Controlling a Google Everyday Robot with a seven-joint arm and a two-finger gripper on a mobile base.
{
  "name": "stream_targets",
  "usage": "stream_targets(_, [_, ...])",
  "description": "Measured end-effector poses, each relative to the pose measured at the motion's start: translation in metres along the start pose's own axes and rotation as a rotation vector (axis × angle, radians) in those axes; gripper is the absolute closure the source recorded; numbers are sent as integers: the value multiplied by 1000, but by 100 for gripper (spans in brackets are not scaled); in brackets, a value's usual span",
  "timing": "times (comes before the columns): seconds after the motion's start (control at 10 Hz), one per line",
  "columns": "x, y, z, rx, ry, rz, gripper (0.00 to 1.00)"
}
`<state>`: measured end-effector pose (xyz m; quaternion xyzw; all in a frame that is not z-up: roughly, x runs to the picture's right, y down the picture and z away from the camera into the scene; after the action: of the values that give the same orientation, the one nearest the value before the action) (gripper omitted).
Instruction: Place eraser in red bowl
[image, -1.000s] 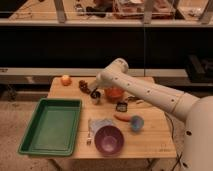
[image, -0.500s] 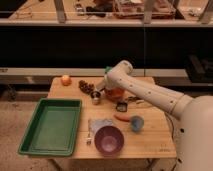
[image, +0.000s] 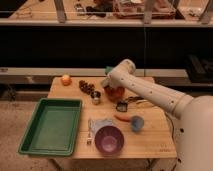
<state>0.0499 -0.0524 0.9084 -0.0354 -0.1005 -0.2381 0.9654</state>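
Note:
The red bowl stands at the back middle of the wooden table, partly hidden by my arm. My gripper hangs from the wrist at the bowl's left rim, right above it. Whether it holds anything is hidden. A small dark block with a pale edge lies just in front of the bowl. I cannot tell whether it is the eraser.
A green tray fills the table's left. A purple bowl, a light-blue cup, a carrot and a pale cloth-like thing sit at the front. An orange, grapes and a small metal cup stand behind.
My arm and gripper have swung a little to the right, from near the small metal cup to over the red bowl. The things on the table have not moved.

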Motion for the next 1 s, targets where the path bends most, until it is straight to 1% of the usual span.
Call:
stream_targets(0.4, [16,12,-4,-12,18,46,100])
stream_targets(0.7, [16,17,-7,-16,12,65,100])
stream_targets(0.8, [17,20,-8,-20,12,70,95])
stream_targets(0.9, [17,23,-9,-27,9,74,86])
stream_targets(1.0, [16,25,-9,-34,8,74,74])
